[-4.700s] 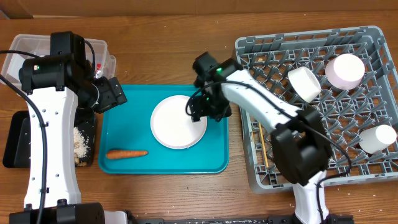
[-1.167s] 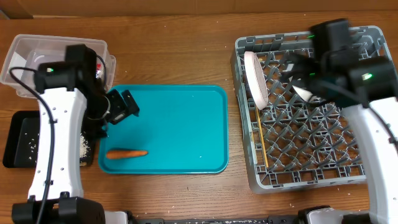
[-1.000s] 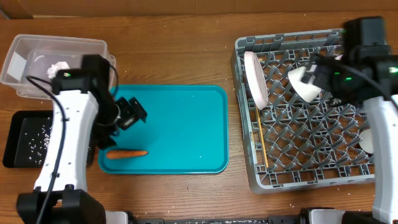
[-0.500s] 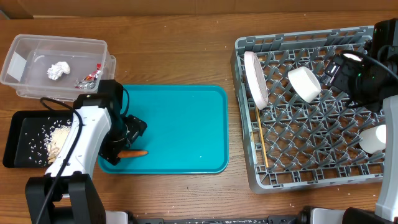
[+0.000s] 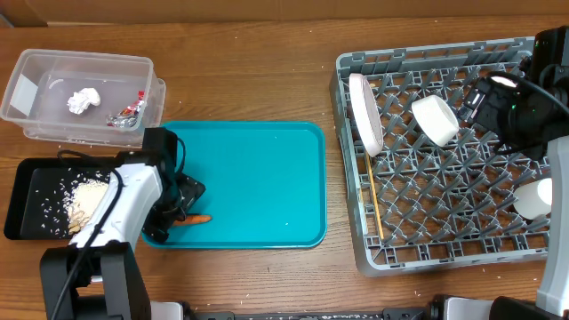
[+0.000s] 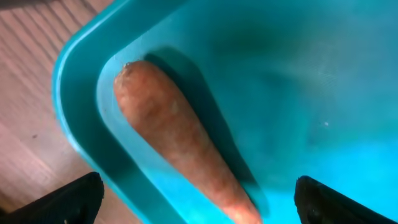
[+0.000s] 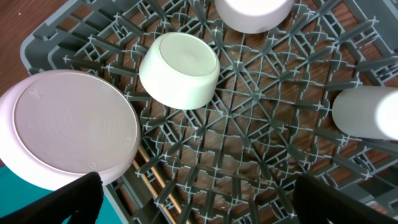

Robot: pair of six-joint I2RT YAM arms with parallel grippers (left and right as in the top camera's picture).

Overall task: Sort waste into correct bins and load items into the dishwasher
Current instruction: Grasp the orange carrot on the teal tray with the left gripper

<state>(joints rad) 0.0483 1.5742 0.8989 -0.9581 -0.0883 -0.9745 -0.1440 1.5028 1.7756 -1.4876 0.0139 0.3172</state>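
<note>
Small orange carrot (image 6: pixel 180 143), flat in the near left corner of the teal tray (image 5: pixel 267 178), long axis left to right along the tray's near rim. Blunt top end toward the left rim, taper toward the right. From overhead only the thin right part on show, the rest under the left arm. Left fingers (image 6: pixel 68 202) spread wide with the carrot between them, nothing gripped; contact with it impossible to tell.

Just left of the teal tray, black tray (image 5: pixel 27 213) with a heap of white rice (image 5: pixel 84 200) and scattered grains. Farther back on the table (image 5: pixel 249 71), clear tub (image 5: pixel 89 56) with crumpled tissue (image 5: pixel 82 100) and red-and-silver wrapper (image 5: pixel 129 114).

Well to the right, grey dish rack (image 5: pixel 427 240):
- white plate (image 7: pixel 68 134) on edge at the left side
- white bowl (image 7: pixel 180 70) tilted, base up
- pale pink bowl (image 7: pixel 252 12)
- white cup (image 7: pixel 367 112) on its side
- chopsticks (image 5: pixel 374 204) near to far along the left edge

Right fingers (image 7: pixel 62 199) wide open above the rack, empty.
</note>
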